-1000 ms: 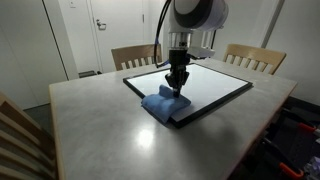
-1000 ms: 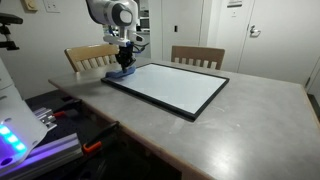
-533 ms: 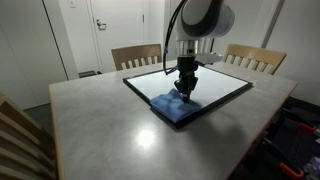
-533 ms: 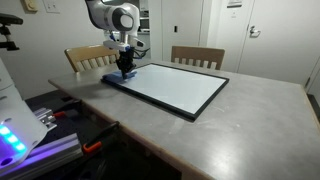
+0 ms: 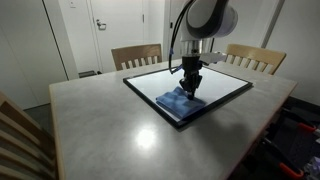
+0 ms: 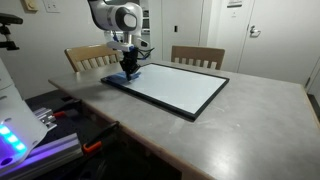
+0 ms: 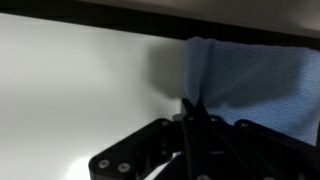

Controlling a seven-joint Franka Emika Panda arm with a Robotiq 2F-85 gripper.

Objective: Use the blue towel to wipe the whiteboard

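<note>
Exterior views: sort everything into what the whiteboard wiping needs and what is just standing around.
Job: blue cloth towel; black-framed white whiteboard; black robot gripper.
Just there: grey table; wooden slat-back chairs; white doors.

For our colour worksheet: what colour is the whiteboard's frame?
Black. The frame shows best in an exterior view.

The arm (image 5: 208,17) bends over from up high, and its wrist points straight down. The end effector (image 5: 192,88) hangs low at the tip. In the wrist view its two fingers (image 7: 189,122) are pressed close together.
</note>
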